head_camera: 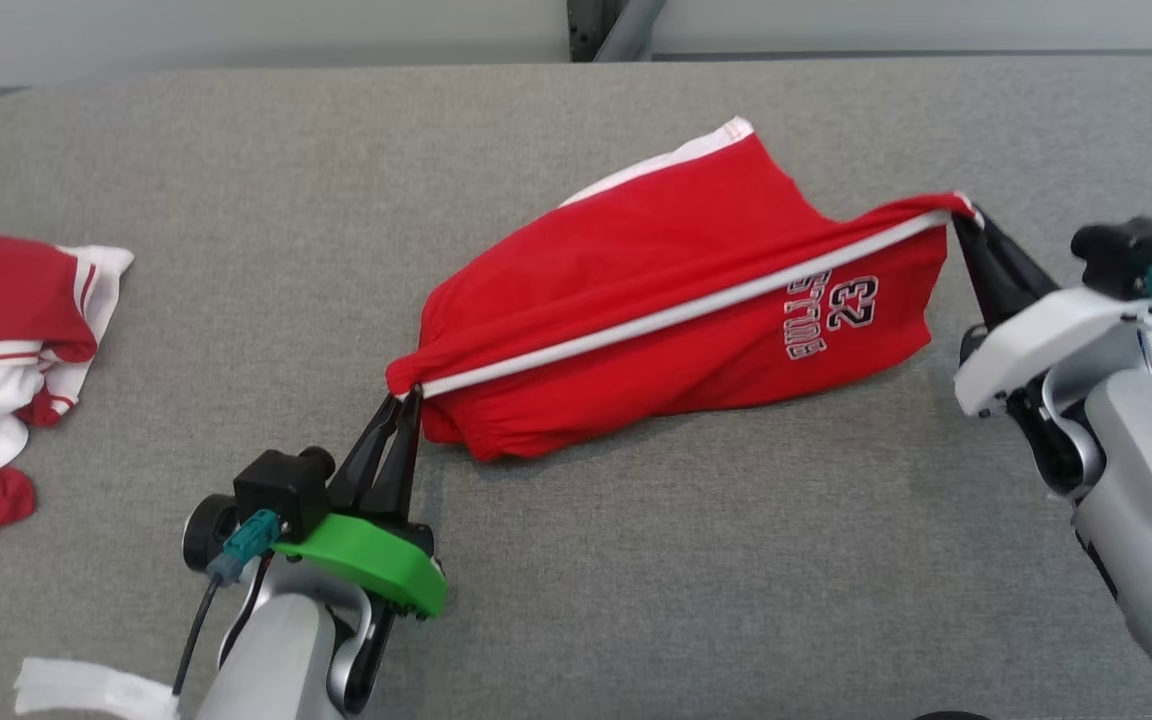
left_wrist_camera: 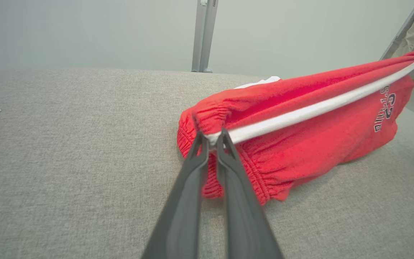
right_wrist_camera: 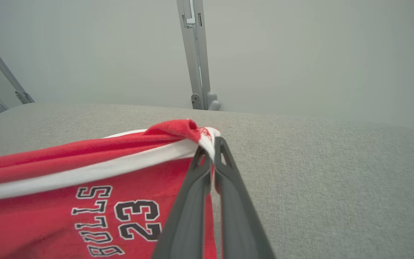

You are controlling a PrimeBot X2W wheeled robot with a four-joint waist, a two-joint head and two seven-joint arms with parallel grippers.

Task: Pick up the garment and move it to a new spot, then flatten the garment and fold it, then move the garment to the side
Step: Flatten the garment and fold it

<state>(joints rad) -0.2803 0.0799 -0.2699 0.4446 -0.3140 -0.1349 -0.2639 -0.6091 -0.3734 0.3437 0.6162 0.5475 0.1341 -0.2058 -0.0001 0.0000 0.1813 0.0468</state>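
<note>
Red shorts [head_camera: 636, 250], at the centre of the grey table [head_camera: 636, 580], drawn taut along their white stripe [head_camera: 696, 302] between my two grippers. My left gripper [head_camera: 404, 400] is clenched on the gathered end at the shorts' 8 o'clock. My right gripper [head_camera: 968, 215] is clenched on the opposite end at 2 o'clock. The lower fabric rests on the table. A red-and-white heap of clothes [head_camera: 6, 340] lies at 9 o'clock, well apart.
</note>
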